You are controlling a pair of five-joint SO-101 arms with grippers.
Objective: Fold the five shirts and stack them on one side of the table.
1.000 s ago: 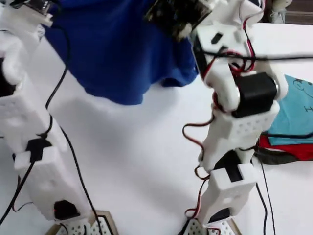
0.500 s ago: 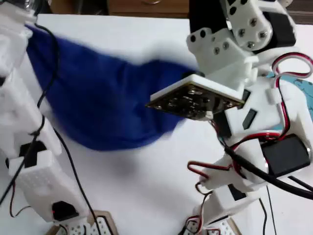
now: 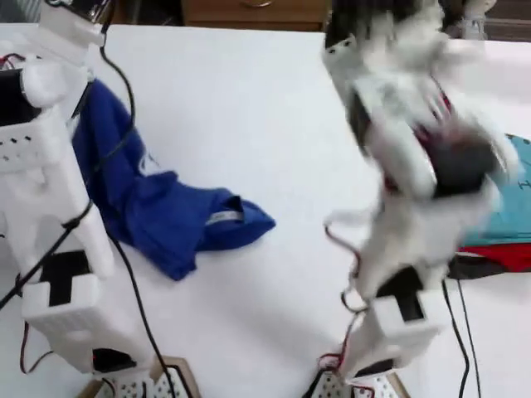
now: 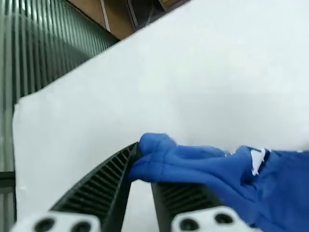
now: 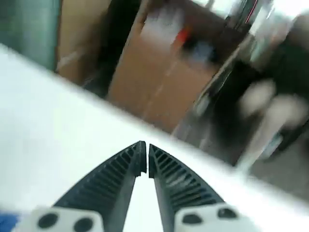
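left gripper [image 4: 139, 153]: clenched on a fold of the blue shirt [image 3: 162, 211]. the cloth bunches over the fingertips and trails off to one side of the jaws. the shirt lies crumpled on the left part of the table [image 3: 274, 108], partly hidden behind the left arm [image 3: 46, 174], well apart from the stack at the right edge.

right gripper [image 5: 146, 157]: jaws pressed together, nothing between them. right arm [image 3: 415, 166] blurred.

stack: teal shirt [image 3: 508, 207] on top, red shirt [image 3: 502, 257] under it, dark cloth [image 3: 469, 269] lowest.

writing: white neck label [image 3: 222, 217] on the blue shirt, print too small to read. dark marks on the teal shirt, unreadable.
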